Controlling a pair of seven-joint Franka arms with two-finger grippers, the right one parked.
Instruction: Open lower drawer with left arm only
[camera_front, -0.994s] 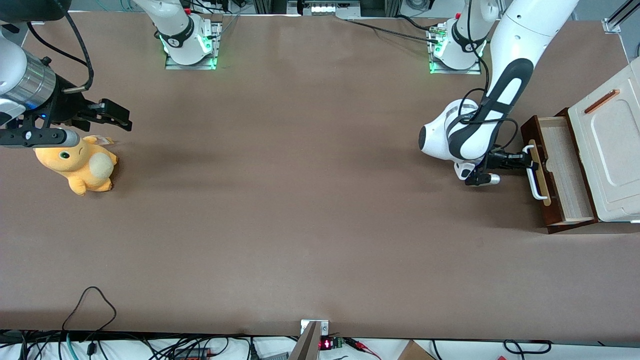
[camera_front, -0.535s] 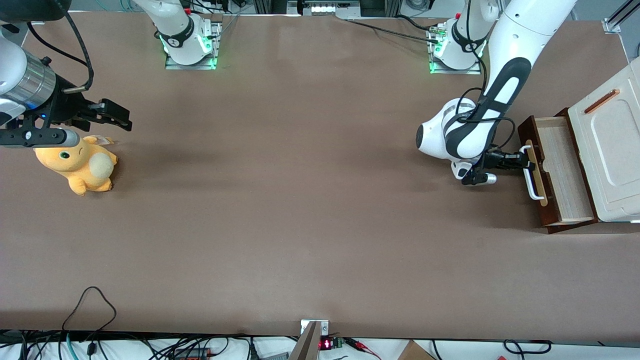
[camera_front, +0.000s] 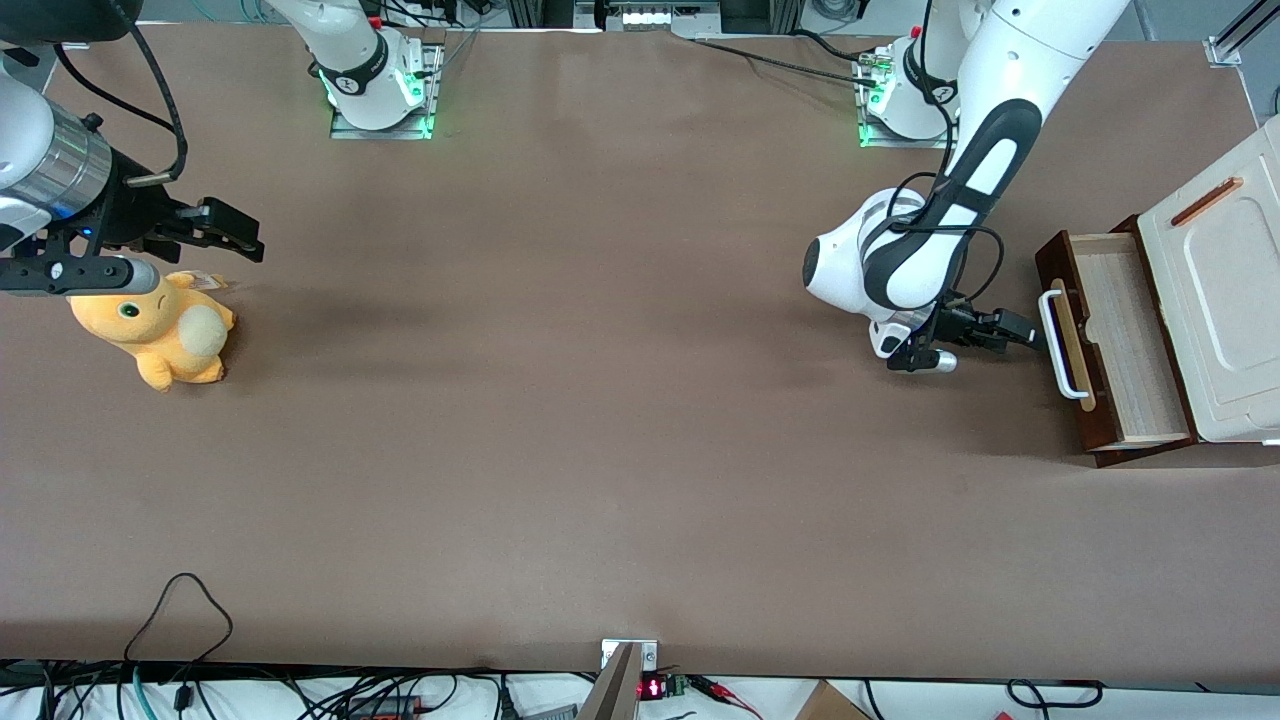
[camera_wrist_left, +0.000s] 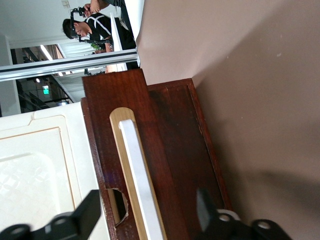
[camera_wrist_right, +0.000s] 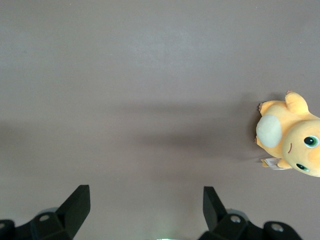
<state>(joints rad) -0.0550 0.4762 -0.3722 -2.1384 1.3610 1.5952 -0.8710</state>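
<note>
The lower drawer (camera_front: 1125, 350) stands pulled out from the cream-white cabinet (camera_front: 1215, 300), its pale wood inside showing. Its dark brown front carries a white bar handle (camera_front: 1057, 345) on a pale wood strip. The left arm (camera_front: 960, 190) is glossy white with black panels. Its black gripper (camera_front: 1025, 330) is open and empty, a short way in front of the handle, apart from it. In the left wrist view the handle (camera_wrist_left: 140, 175) and the dark drawer front (camera_wrist_left: 175, 150) show between the spread fingertips (camera_wrist_left: 87, 212).
An orange plush toy (camera_front: 160, 330) lies toward the parked arm's end of the table. The cabinet's upper cream panel has a copper-coloured handle (camera_front: 1203, 202). Arm bases (camera_front: 905, 95) stand along the table edge farthest from the front camera. Cables hang at the near edge.
The gripper held the white handle a few seconds ago. It has let go and drawn back away from the drawer front. The drawer stays pulled out.
</note>
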